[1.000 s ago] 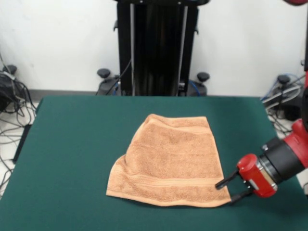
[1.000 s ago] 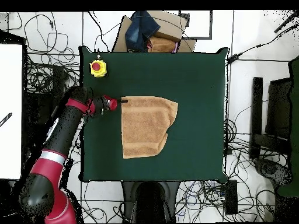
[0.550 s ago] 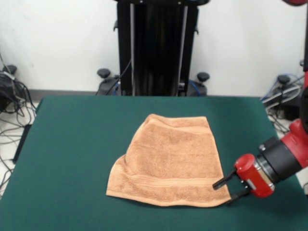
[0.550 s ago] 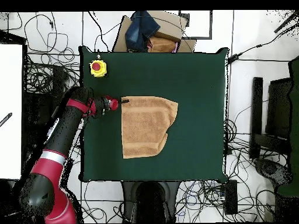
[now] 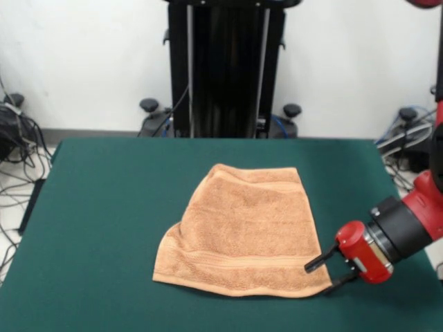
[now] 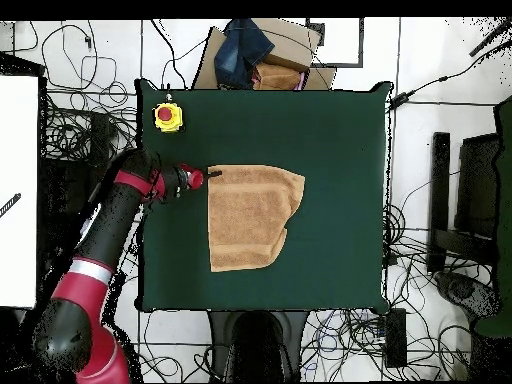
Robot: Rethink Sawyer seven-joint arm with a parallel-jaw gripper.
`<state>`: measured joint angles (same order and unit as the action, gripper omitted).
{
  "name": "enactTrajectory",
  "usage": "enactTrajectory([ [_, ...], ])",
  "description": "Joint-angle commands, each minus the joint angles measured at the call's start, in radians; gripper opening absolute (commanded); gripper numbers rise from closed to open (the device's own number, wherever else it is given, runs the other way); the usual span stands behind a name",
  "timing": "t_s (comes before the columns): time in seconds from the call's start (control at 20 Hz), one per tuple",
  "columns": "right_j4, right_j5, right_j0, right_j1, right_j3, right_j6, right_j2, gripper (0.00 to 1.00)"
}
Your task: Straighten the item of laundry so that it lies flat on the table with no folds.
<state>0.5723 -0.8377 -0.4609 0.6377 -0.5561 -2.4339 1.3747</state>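
The claw (image 5: 318,275) lies low on the green worktop (image 5: 104,207), its fingers spread apart around the peach towel's (image 5: 246,232) near corner, not clenched.

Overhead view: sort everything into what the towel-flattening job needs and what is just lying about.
Needed: peach towel, part folded; green table; gripper, open at the towel's corner.

Lying about: yellow box with red button; cardboard box with dark cloth beyond the table; floor cables.

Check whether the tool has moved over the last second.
Barely. The tool has stayed almost still at the near corner of the still peach-orange terry towel, its two black fingers apart.
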Motion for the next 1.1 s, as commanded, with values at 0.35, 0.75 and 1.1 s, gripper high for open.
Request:
enactTrajectory([
  [0.35, 0.009, 0.117, -0.015, 0.081, -0.079, -0.291, -0.102, 1.00],
  [0.75, 0.015, 0.139, -0.018, 0.079, -0.091, -0.274, -0.113, 0.00],
  [1.1, 0.024, 0.160, -0.020, 0.076, -0.095, -0.281, -0.120, 0.00],
])
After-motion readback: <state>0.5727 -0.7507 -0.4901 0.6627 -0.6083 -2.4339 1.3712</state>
